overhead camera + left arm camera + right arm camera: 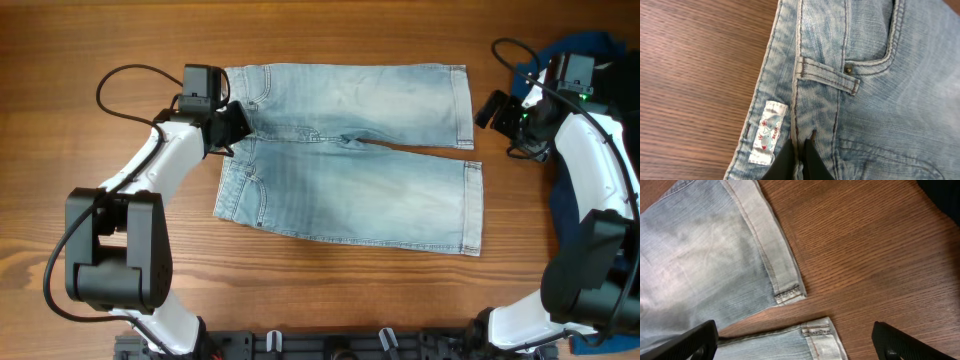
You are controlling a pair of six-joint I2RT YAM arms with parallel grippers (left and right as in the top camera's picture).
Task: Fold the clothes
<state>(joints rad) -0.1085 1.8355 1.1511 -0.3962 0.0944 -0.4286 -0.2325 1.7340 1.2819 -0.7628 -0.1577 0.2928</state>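
Observation:
The light blue faded jeans [350, 150] lie flat on the table, waistband at the left, both hemmed cuffs at the right. My left gripper [232, 128] sits at the middle of the waistband, and its wrist view shows its fingers [801, 150] shut on the waistband fabric, next to a white label [767, 132] and below a belt loop [827, 80]. My right gripper [493, 108] is open and empty, hovering just right of the cuffs. Its wrist view shows both cuffs [785, 287] between its spread fingers [795, 342].
A dark blue garment [590, 50] lies at the table's back right, under and beyond the right arm. Bare wooden tabletop [330, 290] lies in front of the jeans. A cable [130, 80] loops by the left arm.

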